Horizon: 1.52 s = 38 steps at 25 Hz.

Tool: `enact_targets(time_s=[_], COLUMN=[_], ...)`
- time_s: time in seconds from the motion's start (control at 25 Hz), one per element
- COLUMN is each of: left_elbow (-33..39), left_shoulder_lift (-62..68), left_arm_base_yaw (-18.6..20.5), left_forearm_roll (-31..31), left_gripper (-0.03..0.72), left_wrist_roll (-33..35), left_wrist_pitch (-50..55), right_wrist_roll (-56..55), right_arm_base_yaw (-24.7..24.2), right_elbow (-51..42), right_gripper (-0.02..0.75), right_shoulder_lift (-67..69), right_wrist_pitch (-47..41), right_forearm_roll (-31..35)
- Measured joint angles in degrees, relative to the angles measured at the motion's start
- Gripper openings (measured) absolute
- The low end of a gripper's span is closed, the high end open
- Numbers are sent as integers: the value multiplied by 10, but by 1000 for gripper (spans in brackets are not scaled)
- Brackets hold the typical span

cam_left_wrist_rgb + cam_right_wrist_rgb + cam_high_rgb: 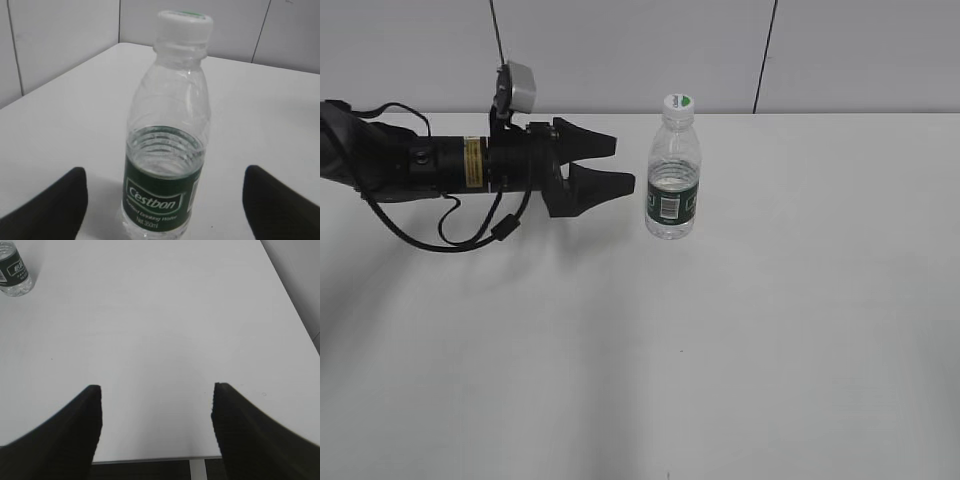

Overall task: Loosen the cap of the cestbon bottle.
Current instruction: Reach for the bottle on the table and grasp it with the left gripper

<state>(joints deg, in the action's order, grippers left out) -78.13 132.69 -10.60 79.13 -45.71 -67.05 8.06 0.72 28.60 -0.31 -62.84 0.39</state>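
Observation:
The cestbon bottle [672, 190] stands upright on the white table, clear with a dark green label, and its white cap [677, 103] with a green patch is on. My left gripper [623, 164] is open and empty, pointing at the bottle from its left, a short gap away. In the left wrist view the bottle [167, 150] and the cap [184, 24] stand just ahead of the open left gripper [165, 192]. My right gripper [156, 397] is open and empty over the table's near edge. The bottle's base [14, 270] shows far off at top left there.
The white table [770, 330] stretches around the bottle. A grey panelled wall [640, 50] rises behind the table's far edge. The table's near edge [150, 459] lies under my right gripper, and its right edge runs close in the right wrist view.

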Motion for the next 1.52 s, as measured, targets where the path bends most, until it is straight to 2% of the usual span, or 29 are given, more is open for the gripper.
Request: enact_targets(time_s=[0.32,0.64,0.92,1.52], left_elbow=[-74,-108,-136,-140], left_shoulder_lift=[48,65,91,111], left_arm_base_yaw=[-39,-63,-77,-91], left_forearm_roll=[32,19,-2,-17], left_gripper=[562,552,552,552], left_wrist_roll=[-32,-33,-35,-36], left_wrist_pitch=[0,57,45,16], right_wrist_roll=[0,0,-1,-3], right_arm_base_yaw=[0,0,0,0], right_elbow=[0,0,0,0], right_gripper=[529,529,529,529], right_shoulder_lift=[0,0,0,0], right_wrist_pitch=[0,0,0,0], right_forearm_roll=[1,2,-4,-4])
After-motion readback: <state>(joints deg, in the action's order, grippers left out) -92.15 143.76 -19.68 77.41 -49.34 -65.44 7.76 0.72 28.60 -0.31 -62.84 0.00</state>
